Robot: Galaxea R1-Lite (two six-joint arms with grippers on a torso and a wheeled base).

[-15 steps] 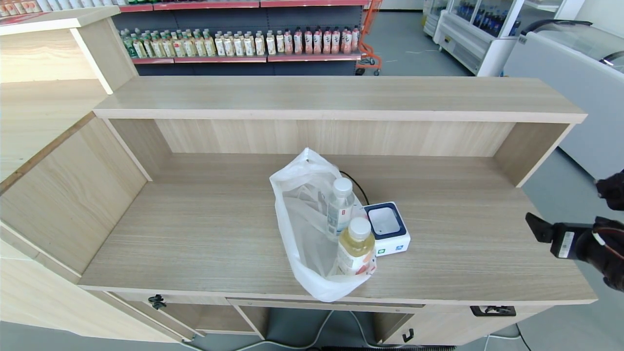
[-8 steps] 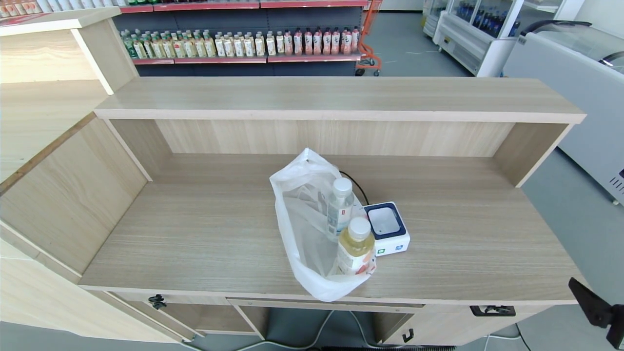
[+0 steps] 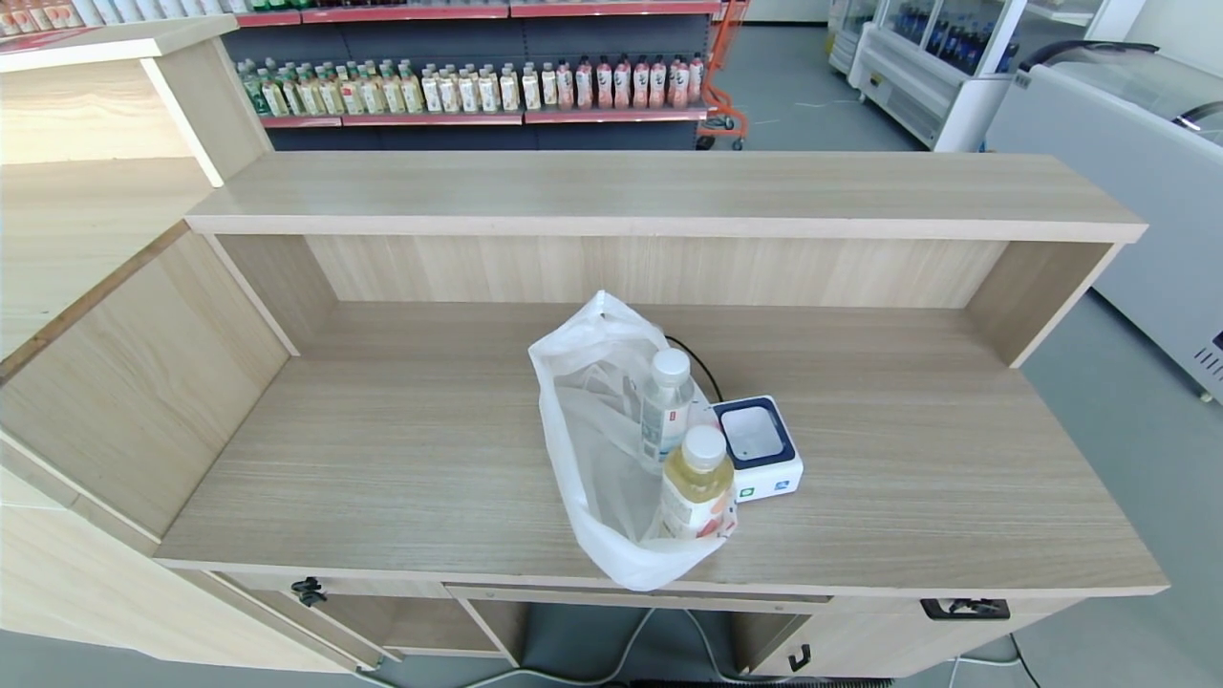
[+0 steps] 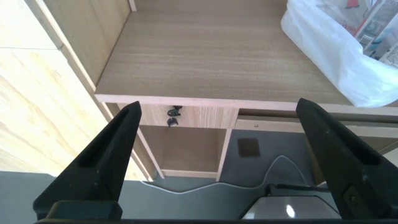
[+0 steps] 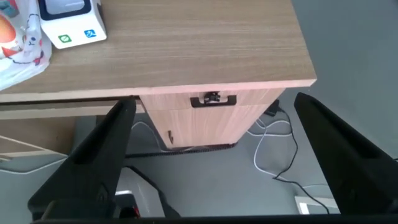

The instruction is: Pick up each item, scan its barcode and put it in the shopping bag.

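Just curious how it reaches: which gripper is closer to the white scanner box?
Right. The right gripper hangs off the counter front on the same side as the scanner; the left gripper hangs on the far side of the shopping bag.

Head view looks steeply down from above onto the whole counter point(image 3: 908, 497). Both wrist views sit low off its front edge, close in, facing it. With the head view, left shares the shopping bag point(image 4: 336, 62), right the scanner point(image 5: 65, 28).
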